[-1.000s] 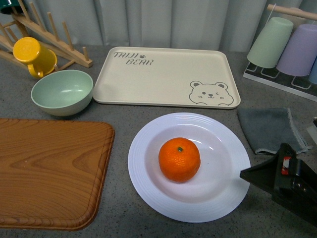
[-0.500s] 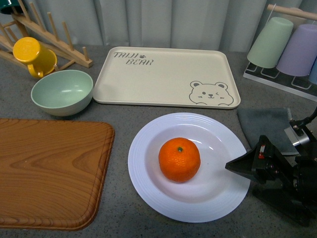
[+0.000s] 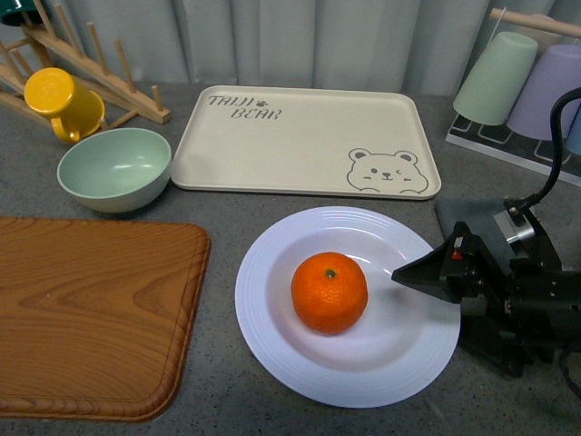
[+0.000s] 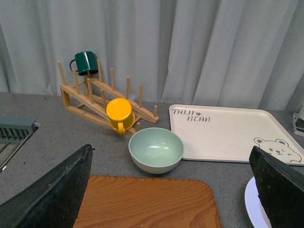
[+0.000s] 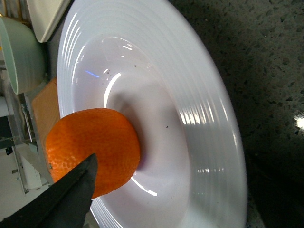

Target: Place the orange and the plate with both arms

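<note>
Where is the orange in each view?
Front view: orange in the lower middle, centred on the white plate.
Left wrist view: not in it; only a sliver of the plate's edge shows.
Right wrist view: orange sitting in the plate's well.
Shared landmark: pale green bowl, in all three.

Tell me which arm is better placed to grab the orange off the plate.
Right. The right gripper hangs over the plate rim, pointing at the orange; the left gripper is away, near the wooden board.
</note>
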Robot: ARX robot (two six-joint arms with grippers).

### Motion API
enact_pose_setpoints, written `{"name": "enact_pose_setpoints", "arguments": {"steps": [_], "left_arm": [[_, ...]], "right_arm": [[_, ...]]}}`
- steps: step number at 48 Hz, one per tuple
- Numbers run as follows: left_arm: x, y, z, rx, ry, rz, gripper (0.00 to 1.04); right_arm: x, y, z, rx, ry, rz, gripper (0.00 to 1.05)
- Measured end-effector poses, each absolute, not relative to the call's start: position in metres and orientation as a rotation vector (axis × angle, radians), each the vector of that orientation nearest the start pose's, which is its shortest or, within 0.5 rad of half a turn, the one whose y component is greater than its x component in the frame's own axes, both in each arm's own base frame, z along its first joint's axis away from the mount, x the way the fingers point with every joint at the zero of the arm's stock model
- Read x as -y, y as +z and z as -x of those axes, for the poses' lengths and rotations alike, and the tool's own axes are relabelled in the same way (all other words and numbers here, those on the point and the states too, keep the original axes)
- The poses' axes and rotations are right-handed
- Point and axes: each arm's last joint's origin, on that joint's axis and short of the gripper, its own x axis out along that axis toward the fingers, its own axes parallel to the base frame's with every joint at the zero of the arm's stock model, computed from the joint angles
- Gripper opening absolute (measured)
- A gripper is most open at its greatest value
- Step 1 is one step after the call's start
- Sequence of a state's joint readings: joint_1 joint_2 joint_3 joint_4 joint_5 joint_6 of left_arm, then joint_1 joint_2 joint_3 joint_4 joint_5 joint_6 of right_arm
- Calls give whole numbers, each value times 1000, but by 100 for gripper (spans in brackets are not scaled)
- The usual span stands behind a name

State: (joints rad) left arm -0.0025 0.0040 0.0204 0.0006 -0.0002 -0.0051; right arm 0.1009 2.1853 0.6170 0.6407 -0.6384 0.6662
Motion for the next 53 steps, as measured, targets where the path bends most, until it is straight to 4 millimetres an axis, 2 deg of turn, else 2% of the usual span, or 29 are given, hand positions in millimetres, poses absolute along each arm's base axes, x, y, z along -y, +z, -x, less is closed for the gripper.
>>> {"name": "enact_pose_setpoints", "arguments": {"steps": [8, 15, 19, 25, 30, 53], "left_arm": [[0, 170, -97, 17, -2, 5, 98], [0, 170, -97, 17, -3, 5, 98], [0, 170, -97, 17, -2, 5, 98], [0, 170, -97, 17, -2, 5, 98], [0, 170, -97, 17, -2, 5, 98], [0, 170, -97, 17, -2, 5, 98]], "right_arm": [[-47, -3, -284, -1146, 344, -833, 68], [-47, -7, -282, -1166, 325, -829, 37], [-47, -9, -281, -1175, 320, -830, 23], [-46, -8, -280, -1186, 344, -858, 9], [-46, -7, -282, -1183, 373, -887, 4], [-43, 1, -275, -1128, 383, -946, 4]]}}
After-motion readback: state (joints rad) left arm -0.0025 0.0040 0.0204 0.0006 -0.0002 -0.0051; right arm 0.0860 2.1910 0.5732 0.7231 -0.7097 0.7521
